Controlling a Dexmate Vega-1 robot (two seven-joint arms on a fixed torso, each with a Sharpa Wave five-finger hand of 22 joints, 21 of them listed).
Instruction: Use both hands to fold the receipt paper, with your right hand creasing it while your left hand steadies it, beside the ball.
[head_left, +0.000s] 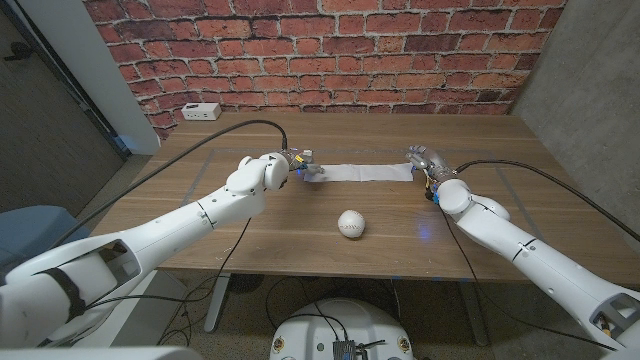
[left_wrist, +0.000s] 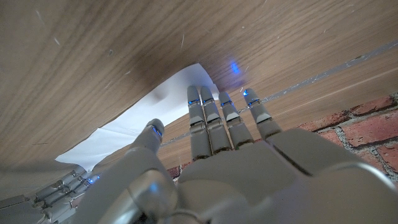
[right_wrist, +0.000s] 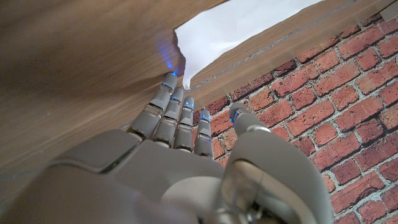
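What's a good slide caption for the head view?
Both hands, left hand and right hand, meet opposite ends of the receipt paper, ball nearer the camera.

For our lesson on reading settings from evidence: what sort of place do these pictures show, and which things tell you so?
Probably an indoor robot lab or test room: a wooden table stands against a brick wall, cables trail across it, and just a receipt paper, a ball and a white box are laid out.
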